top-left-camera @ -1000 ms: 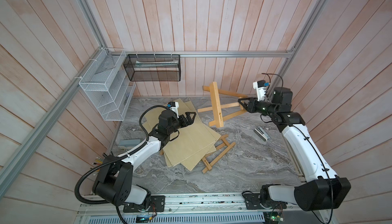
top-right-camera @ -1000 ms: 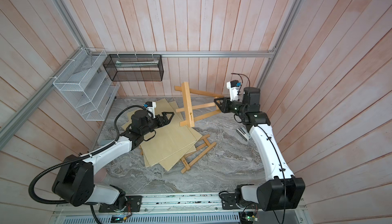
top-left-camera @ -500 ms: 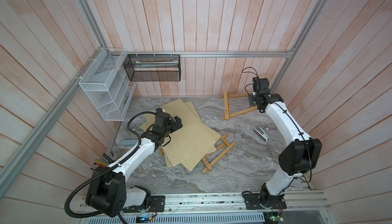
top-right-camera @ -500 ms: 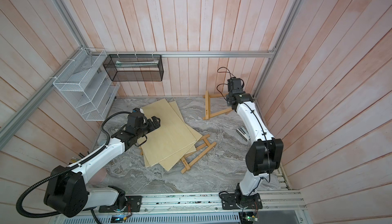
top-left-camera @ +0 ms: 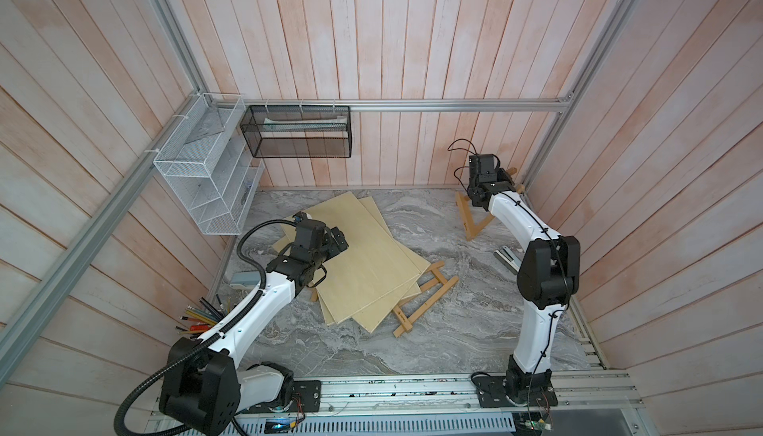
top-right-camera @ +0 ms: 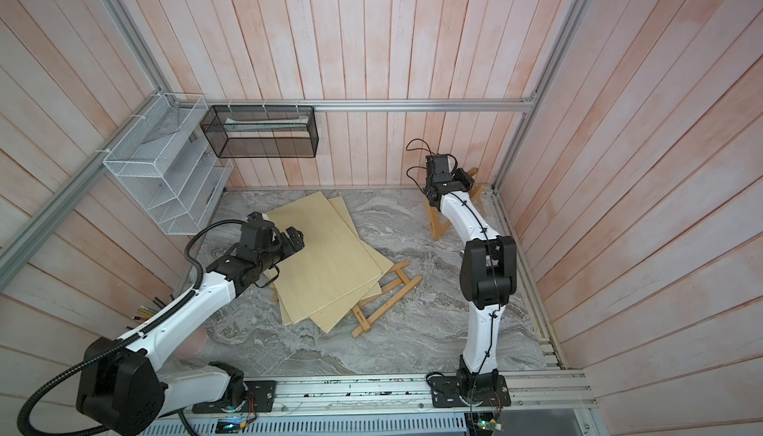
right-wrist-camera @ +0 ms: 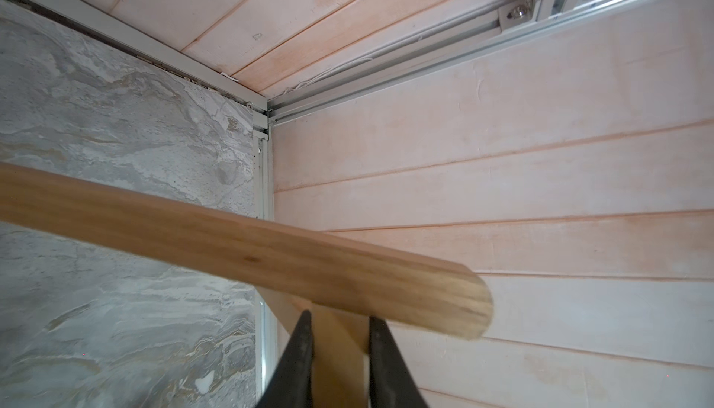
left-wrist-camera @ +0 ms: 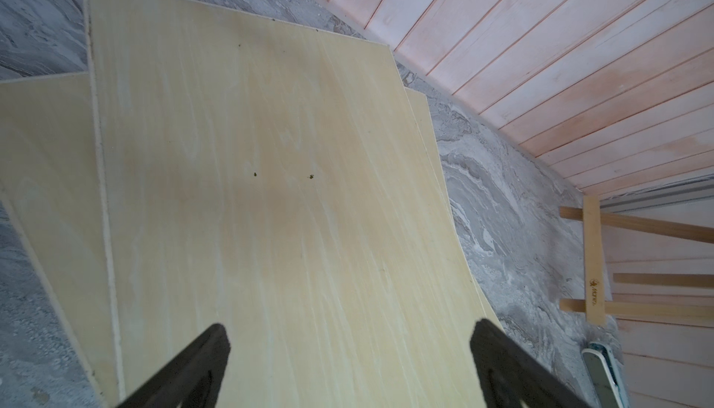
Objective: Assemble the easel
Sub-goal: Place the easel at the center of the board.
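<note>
Pencils (top-left-camera: 198, 316) sit at the near left edge. The left gripper (left-wrist-camera: 347, 332) hangs released, jaws spread wide and empty, over the stacked plywood boards (top-left-camera: 363, 256) left of centre on the table (top-left-camera: 454, 330). A flat easel piece (top-left-camera: 425, 297) lies partly under the boards' near right corner. In the far right corner the right gripper (right-wrist-camera: 338, 321) is clenched on a slat of the A-shaped easel frame (top-left-camera: 468, 219), which is propped close to the walls.
</note>
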`<action>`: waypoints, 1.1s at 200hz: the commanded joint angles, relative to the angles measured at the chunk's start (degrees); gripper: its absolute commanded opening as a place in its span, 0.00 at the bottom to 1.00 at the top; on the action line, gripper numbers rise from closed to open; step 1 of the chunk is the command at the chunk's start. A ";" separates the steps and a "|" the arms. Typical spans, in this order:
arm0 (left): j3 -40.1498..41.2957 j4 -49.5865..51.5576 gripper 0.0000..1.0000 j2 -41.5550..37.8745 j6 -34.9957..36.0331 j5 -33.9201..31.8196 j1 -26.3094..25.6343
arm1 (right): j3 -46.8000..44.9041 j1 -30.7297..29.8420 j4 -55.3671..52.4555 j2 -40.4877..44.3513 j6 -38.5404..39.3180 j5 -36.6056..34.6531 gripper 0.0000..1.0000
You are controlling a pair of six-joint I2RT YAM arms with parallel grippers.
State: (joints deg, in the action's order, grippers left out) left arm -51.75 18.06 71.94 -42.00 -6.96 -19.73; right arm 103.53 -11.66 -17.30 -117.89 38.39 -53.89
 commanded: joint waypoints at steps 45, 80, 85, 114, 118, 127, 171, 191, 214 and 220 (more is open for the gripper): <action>-0.90 6.86 1.00 -1.77 -3.07 -2.30 2.65 | 2.11 -1.59 6.11 -4.03 2.41 0.22 0.49; -0.63 7.58 1.00 -1.70 -3.79 -1.48 4.15 | 8.28 -2.67 -2.95 -2.72 -8.65 2.19 0.84; -0.66 7.65 1.00 -1.62 -3.79 -1.39 4.33 | 9.49 -2.91 -4.93 -2.16 -10.52 2.56 0.85; -0.99 8.59 1.00 -1.34 -3.58 -1.30 5.62 | 14.93 -3.92 -13.79 1.83 -19.96 4.03 0.89; -1.07 8.81 1.00 -1.27 -3.58 -1.37 5.81 | 15.17 -4.10 -14.72 2.55 -20.96 3.99 0.89; -1.12 9.15 1.00 -1.27 -3.59 -1.34 6.40 | 15.22 -4.73 -16.25 4.34 -22.63 3.73 0.89; -0.47 10.72 1.00 -1.59 -2.45 1.41 11.07 | 6.90 -13.81 -19.37 14.82 -27.34 12.57 0.89; -0.23 10.22 1.00 -0.55 -1.26 2.33 13.03 | 0.02 -19.06 -19.34 17.77 -31.66 22.97 0.89; -0.25 6.46 1.00 2.13 0.50 5.30 15.02 | -9.13 -22.61 -15.21 19.30 -37.50 35.15 0.88; -0.48 5.39 1.00 3.36 0.83 6.58 15.76 | -10.82 -23.07 -14.32 19.29 -38.82 38.90 0.88</action>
State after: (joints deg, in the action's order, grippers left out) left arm -51.75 26.96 72.12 -43.81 -4.64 -5.82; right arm 100.40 -33.17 -32.08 -96.82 8.08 -32.14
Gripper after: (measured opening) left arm 0.999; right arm 0.888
